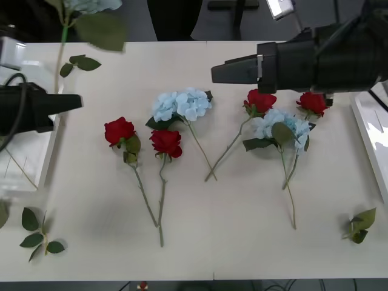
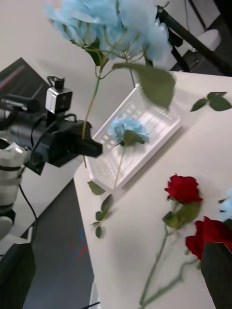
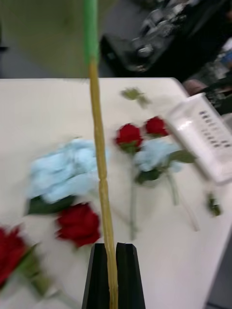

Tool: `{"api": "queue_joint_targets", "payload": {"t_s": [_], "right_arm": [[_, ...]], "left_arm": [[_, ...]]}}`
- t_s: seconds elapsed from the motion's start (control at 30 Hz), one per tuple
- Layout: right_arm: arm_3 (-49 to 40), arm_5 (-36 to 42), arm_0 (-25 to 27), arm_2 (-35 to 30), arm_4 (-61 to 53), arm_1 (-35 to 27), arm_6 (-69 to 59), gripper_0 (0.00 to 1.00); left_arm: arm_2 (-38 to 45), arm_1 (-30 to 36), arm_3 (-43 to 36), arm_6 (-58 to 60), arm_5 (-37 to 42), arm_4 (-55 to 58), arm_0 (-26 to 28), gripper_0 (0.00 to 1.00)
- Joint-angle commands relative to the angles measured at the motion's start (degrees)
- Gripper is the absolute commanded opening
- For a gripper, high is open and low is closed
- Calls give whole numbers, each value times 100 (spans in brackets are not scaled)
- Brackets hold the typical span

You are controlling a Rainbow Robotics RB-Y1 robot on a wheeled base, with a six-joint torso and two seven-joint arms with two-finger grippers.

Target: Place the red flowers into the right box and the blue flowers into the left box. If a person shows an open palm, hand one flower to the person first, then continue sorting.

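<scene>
My left gripper (image 1: 70, 102) hangs over the left box (image 1: 36, 176), shut on the stem of a blue flower (image 1: 91, 5) held upright; its black fingers (image 3: 126, 275) pinch the stem (image 3: 99, 159). Another blue flower (image 2: 126, 129) lies inside that box (image 2: 159, 123). Two blue flowers (image 1: 182, 104) (image 1: 282, 126) and several red flowers (image 1: 119, 130) (image 1: 166, 142) (image 1: 260, 100) (image 1: 313, 103) lie on the table. My right gripper (image 1: 221, 71) hovers open above the table's far middle, holding nothing. The right box (image 1: 370, 130) sits at the right edge.
Loose leaf sprigs lie at the front left (image 1: 39, 233), the front right (image 1: 361, 225) and the far left (image 1: 79, 62). The table's front strip is bare. Chair legs and dark equipment stand beyond the far edge.
</scene>
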Motion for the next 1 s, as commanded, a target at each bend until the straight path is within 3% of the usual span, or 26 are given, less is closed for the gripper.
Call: {"api": "queue_joint_targets", "payload": {"t_s": [0.03, 0.23, 0.4, 0.77, 1.0], "right_arm": [[-133, 317, -106, -285, 436, -682, -679, 100], [104, 1082, -106, -303, 1112, -1438, -1637, 100], [729, 1803, -115, -294, 1886, -1807, -2367, 100], [1520, 2137, -247, -39, 3600, -1702, -3281, 100], [1977, 1978, -624, 550, 4470, -1473, -4036, 100]], "left_arm": [[717, 501, -174, 135, 342, -737, 109, 0], [1376, 1081, -60, 214, 316, -1976, 373, 0], [1772, 1468, 591, 249, 219, -2706, 575, 0], [1561, 1688, 1760, 232, -783, -3927, 646, 0], [928, 1688, 2849, 267, -1486, -4191, 92, 0]]}}
